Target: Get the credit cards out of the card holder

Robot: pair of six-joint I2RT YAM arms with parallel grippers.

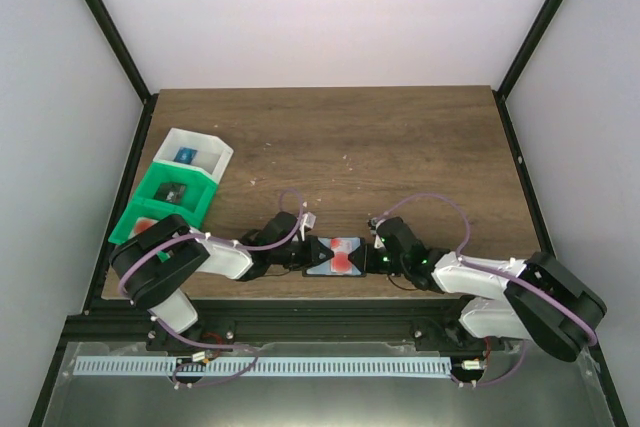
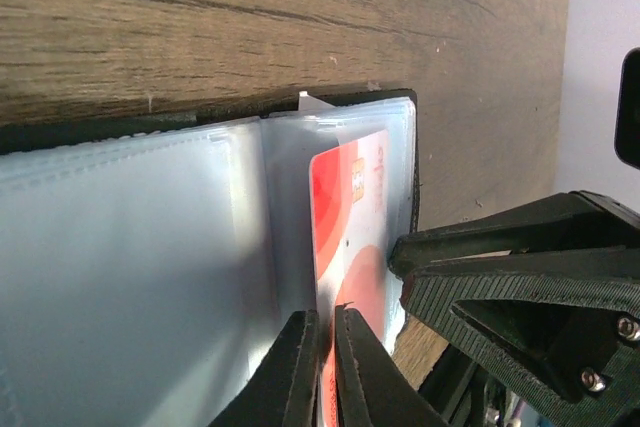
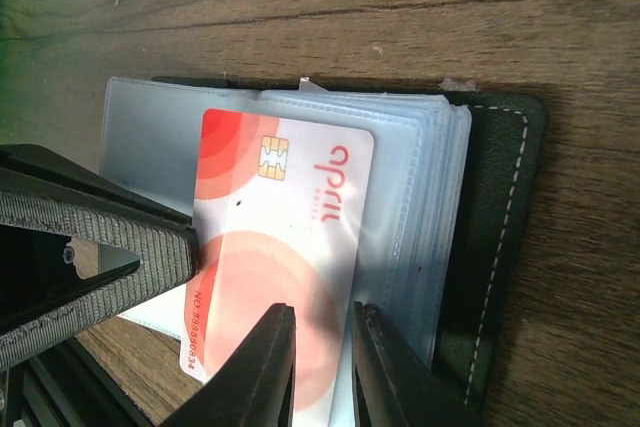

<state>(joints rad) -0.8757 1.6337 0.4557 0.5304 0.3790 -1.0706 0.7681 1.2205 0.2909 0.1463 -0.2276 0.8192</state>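
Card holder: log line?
card holder open; red-and-white card partly out; left gripper jaws nearly shut on card edge; right gripper jaws at card edge

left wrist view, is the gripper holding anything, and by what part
The left gripper pinches the red card by one long edge.

Dark wood-grain table (image 1: 400,147) — plain white walls (image 1: 330,7), black corner posts (image 1: 104,17), even light.
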